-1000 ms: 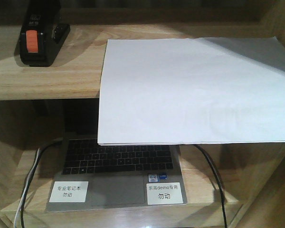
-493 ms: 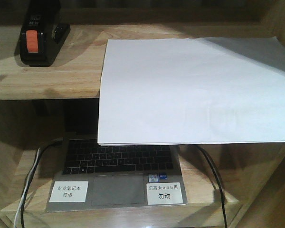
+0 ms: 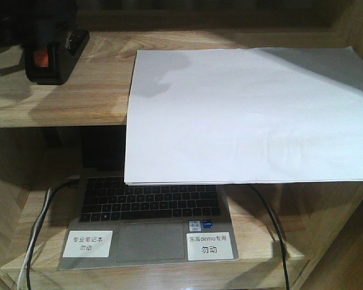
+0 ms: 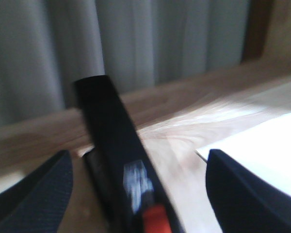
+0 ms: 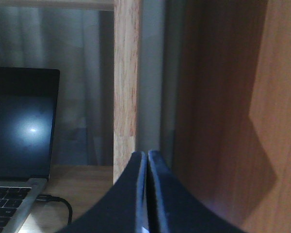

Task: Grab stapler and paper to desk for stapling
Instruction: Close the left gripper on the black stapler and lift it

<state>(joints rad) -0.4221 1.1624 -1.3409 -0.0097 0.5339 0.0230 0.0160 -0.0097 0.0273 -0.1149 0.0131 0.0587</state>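
Status: early, nothing delivered yet.

Stapler (image 3: 47,55): stands on the upper shelf (image 3: 78,96) of the wooden unit, far left, in shadow, orange-red patch facing the front camera. Not lifted.

Paper (image 3: 248,115): lies flat on the same shelf, to the right of the stapler and apart from it. Its front edge overhangs the shelf lip above the open laptop (image 3: 148,220) one level down. Not touched.

Left claw (image 4: 138,155): fingers spread wide, one on each side of the stapler (image 4: 111,136), which runs up the middle of the wrist view. The view is motion-blurred, so I cannot tell whether either finger touches the body. No pinch yet. White edge of the paper (image 4: 262,145) shows off to the right.

Right claw (image 5: 146,156): fingers pressed together, holding nothing. It sits low beside a shelf upright (image 5: 125,73), with the laptop screen (image 5: 19,126) to its left, well away from the paper.

Desk surface: not in any view.

Judgement: I am at the reach stage on the stapler. Left to do: close on it and lift; bring my right claw to the overhanging paper edge and take it; carry both to the desk surface; set them down for stapling.
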